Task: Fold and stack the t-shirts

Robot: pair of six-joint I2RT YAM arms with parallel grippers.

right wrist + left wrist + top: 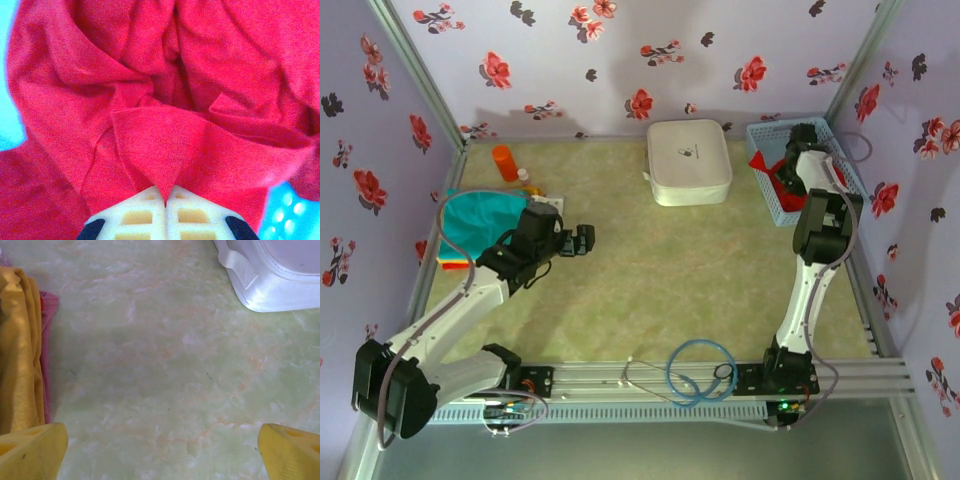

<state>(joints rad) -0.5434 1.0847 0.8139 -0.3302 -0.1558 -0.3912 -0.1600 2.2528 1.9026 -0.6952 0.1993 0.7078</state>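
In the blue basket (772,203) at the far right corner of the table (670,290), the red t-shirt (763,163) lies crumpled, and the right gripper (783,178) reaches down into it. From the right wrist camera the red t-shirt (150,90) is a mass of deep folds, with light blue basket (290,205) showing at the edges. The right gripper (165,192) has its pale fingers pressed together, pinching a pointed fold of the red cloth between their tips.

On the left side of the table, the teal t-shirt (480,215) lies flat against the left wall; a strip of orange and yellow cloth peeks out along its near edge. The left gripper (577,240) hangs just beside this pile, toward the middle of the table. Through the left wrist camera the left gripper (160,455) stands wide, its yellow fingertips (30,450) far apart at the bottom corners with nothing but bare table (165,370) between them. A yellow t-shirt (17,350) lies at the left edge of that view, with a pink-red layer (48,325) showing just beside it.

The white case (689,162) sits at the far middle of the table, just beside the basket; its corner (270,275) shows ahead of the left gripper. An orange bottle (505,162) lies near the far left corner; loose cables (700,372) coil on the front rail.
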